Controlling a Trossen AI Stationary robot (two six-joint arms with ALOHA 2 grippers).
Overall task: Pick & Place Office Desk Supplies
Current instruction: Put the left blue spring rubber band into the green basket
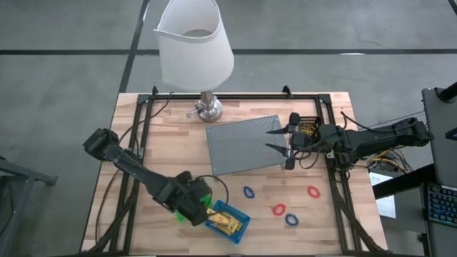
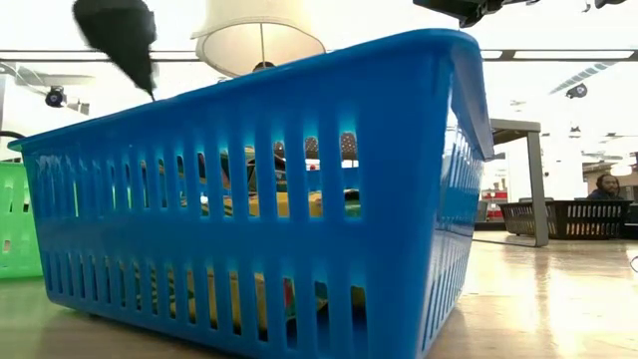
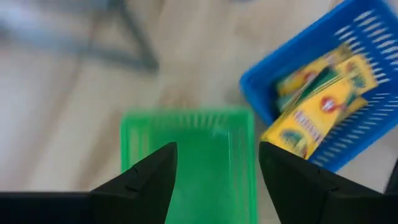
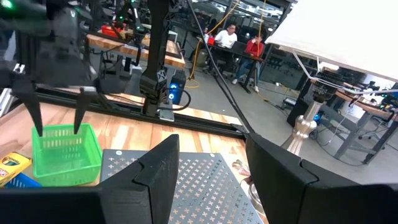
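Green bin (image 3: 186, 163) sits under L gripper's (image 3: 217, 163) wide-apart fingers (image 3: 149, 177), untouched.

blue bin (image 1: 230, 221): yellow boxes | bin (image 3: 189, 162): green | loops (image 1: 278, 210): red, blue | lamp shade (image 1: 194, 43): white

The near-right of the table (image 1: 325, 235) lay mostly open — only a few small loops (image 1: 278, 210) scattered from four to five o'clock of the centre. The grey tray (image 1: 243, 146) filled the middle, with the lamp (image 1: 196, 50) standing at twelve o'clock and its shade overhanging the far edge. At seven o'clock the green bin (image 1: 202, 194) and blue bin (image 1: 230, 220) sat close together — the left gripper (image 3: 214, 168), fingers apart, hung above them. The right gripper (image 1: 282, 146), also spread, blocked the tray's three o'clock edge.
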